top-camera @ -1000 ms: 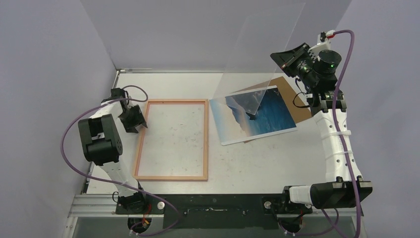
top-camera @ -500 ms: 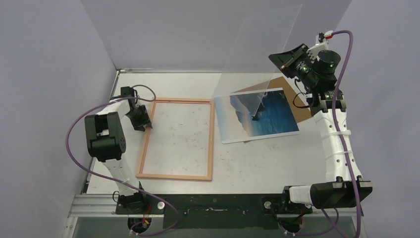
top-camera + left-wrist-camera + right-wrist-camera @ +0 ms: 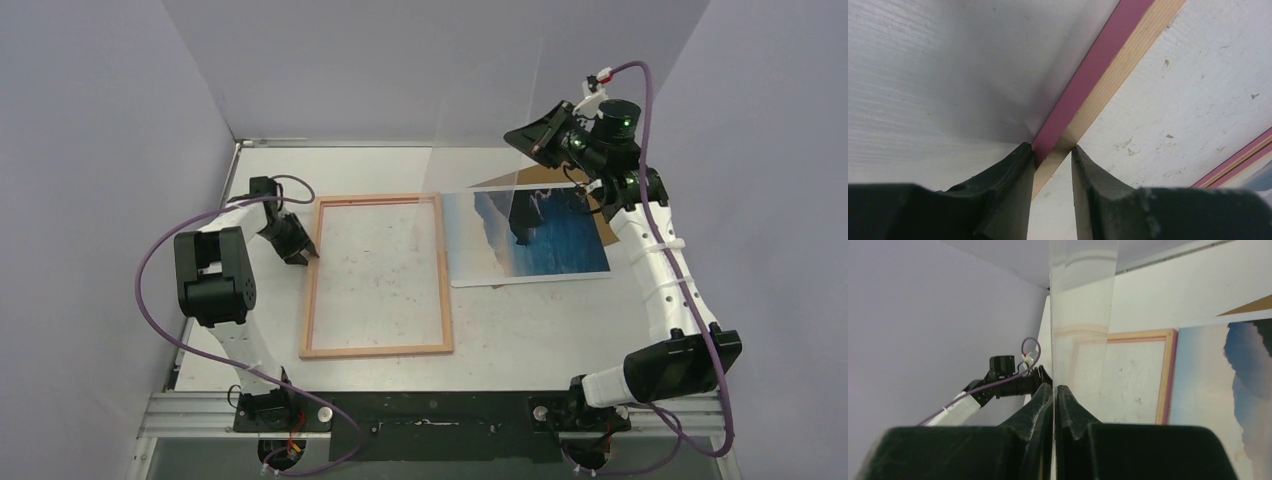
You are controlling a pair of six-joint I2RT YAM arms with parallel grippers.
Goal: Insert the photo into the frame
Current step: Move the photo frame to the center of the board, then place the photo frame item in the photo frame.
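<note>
Fingers (image 3: 1008, 175) of the left gripper (image 3: 1053, 155) pinch the left rail of the frame (image 3: 376, 350), one on its pink outer edge and one on the tan inner side. The frame lies flat near the middle of the table (image 3: 520, 320), tan back up. The photo (image 3: 540, 250) lies face up just right of it, its left edge meeting the frame's right rail, with a brown cardboard board (image 3: 520, 178) showing from under its far edge. The right gripper (image 3: 1054, 390), raised above the photo's far side, is clamped on the right edge of a clear sheet (image 3: 1080, 315) standing upright.
</note>
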